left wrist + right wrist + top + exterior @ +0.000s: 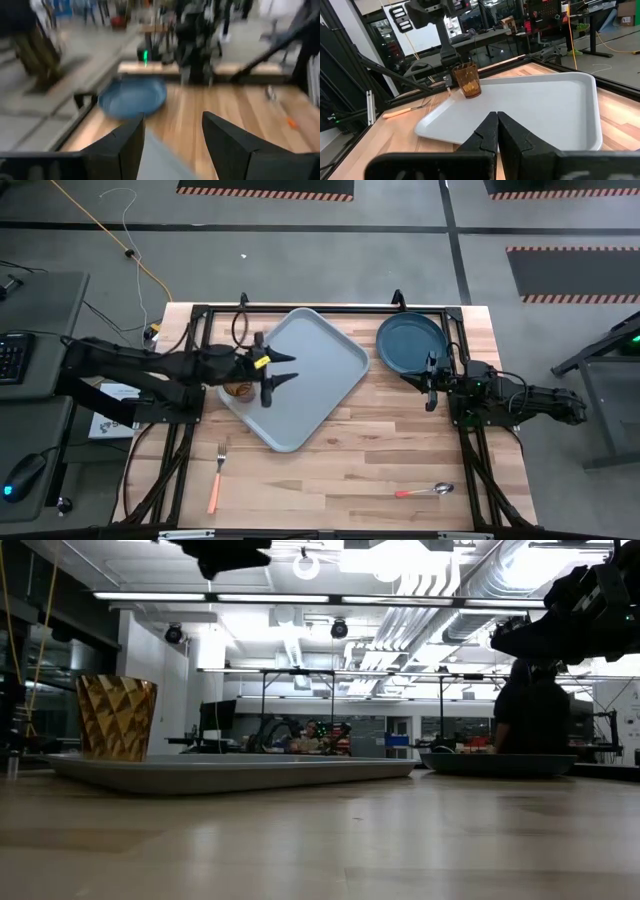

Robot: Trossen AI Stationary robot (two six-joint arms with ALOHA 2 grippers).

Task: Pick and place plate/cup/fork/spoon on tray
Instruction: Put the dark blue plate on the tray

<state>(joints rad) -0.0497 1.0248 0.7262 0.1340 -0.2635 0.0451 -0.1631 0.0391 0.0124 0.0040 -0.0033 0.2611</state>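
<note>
Wooden desk (pixel 370 450) planks carry everything, and nearest the front edge lie the two orange-handled pieces: the fork (pixel 217 478) toward the left corner and the spoon (pixel 425 492) toward the right, well apart from each other and both off the tray. Farther in, the grey-blue tray (pixel 310 350) sits turned at an angle on the middle of the desk. The amber cup (pixel 237 389) stands upright on its left part, close to the rim. The left tool (pixel 283 368) hangs above the tray just beside the cup, its fingers partly open and holding nothing. The right tool (pixel 432 383) is at the right side of the desk, next to the near edge of the plate; in its wrist view the fingers (pixel 512 135) are pressed together with nothing between them. The dark blue plate (pixel 409 342) lies flat at the far right, near the tray's corner and probably not touching it.
</note>
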